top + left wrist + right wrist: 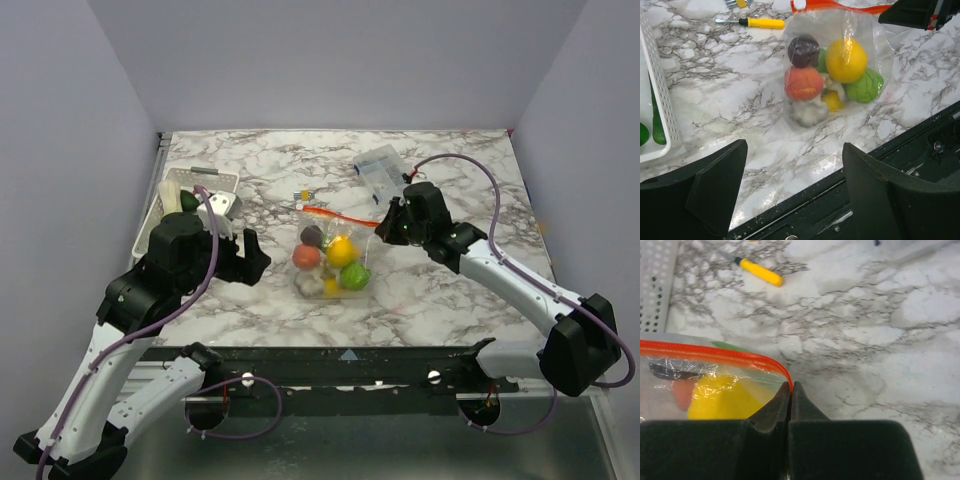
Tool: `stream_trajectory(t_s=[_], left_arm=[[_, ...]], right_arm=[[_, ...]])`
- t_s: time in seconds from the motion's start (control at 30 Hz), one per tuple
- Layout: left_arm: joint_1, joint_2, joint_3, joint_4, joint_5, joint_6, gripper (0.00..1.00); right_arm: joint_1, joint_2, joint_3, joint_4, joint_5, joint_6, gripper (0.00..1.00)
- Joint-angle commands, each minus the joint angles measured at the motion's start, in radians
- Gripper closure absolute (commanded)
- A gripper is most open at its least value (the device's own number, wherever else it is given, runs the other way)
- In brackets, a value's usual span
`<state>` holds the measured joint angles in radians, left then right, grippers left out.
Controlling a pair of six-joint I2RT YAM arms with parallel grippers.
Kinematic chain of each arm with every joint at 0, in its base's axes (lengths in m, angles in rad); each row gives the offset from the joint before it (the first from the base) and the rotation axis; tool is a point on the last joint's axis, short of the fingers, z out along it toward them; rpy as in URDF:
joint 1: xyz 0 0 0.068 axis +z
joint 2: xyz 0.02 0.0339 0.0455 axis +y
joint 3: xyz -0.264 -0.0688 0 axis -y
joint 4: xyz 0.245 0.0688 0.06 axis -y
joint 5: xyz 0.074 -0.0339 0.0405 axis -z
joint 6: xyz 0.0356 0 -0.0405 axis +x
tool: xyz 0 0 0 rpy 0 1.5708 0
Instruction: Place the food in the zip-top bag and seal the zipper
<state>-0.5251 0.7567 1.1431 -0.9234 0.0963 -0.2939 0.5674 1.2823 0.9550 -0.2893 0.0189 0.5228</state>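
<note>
Top: clear floppy zip-top bag (322, 222) mid white marble table (450, 290), small coloured toy food (342, 250) inside, left gripper (255, 256) just beside.
Left wrist: fingers (715, 185) spread, empty.
Right wrist: right gripper (790, 390) pinched on the end of the thin orange-red zipper strip (715, 352); seal possibly complete, can't tell.

Left arm in lower left of top view, elbow bent; left gripper (252, 254) points right, jaws wide apart. Right arm reaches from lower right toward centre; right gripper (790, 392) pinched closed on zipper (715, 352) end.
</note>
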Motion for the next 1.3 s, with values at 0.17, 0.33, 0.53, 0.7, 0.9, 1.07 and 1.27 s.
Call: stream_trajectory(t_s=[0.17,0.33,0.53,0.7,0.9,1.07,1.27], left_arm=[[0.004,-0.064,-0.006,0.016,-0.018,-0.015,0.20],[0.004,-0.092,-0.026,0.030,0.004,-0.019,0.20],[0.004,-0.137,-0.025,0.063,-0.001,-0.018,0.18],[0.004,-0.212,-0.025,0.110,-0.036,-0.021,0.14],[0.004,-0.357,-0.021,0.173,-0.146,-0.026,0.10],[0.004,-0.471,-0.016,0.238,-0.202,-0.028,0.05],[0.004,-0.592,-0.020,0.329,-0.303,-0.022,0.01]], right_arm=[[-0.055,0.070,-0.055,-0.198,0.407,0.150,1.00],[-0.055,0.024,-0.115,-0.283,0.520,0.224,0.99],[-0.055,-0.123,-0.198,-0.304,0.540,0.302,0.78],[-0.056,-0.222,-0.184,-0.340,0.538,0.265,0.57],[-0.055,-0.404,-0.094,-0.370,0.448,0.122,0.41],[-0.055,-0.576,0.013,-0.401,0.392,0.028,0.24],[-0.055,-0.759,0.141,-0.381,0.337,-0.039,0.06]])
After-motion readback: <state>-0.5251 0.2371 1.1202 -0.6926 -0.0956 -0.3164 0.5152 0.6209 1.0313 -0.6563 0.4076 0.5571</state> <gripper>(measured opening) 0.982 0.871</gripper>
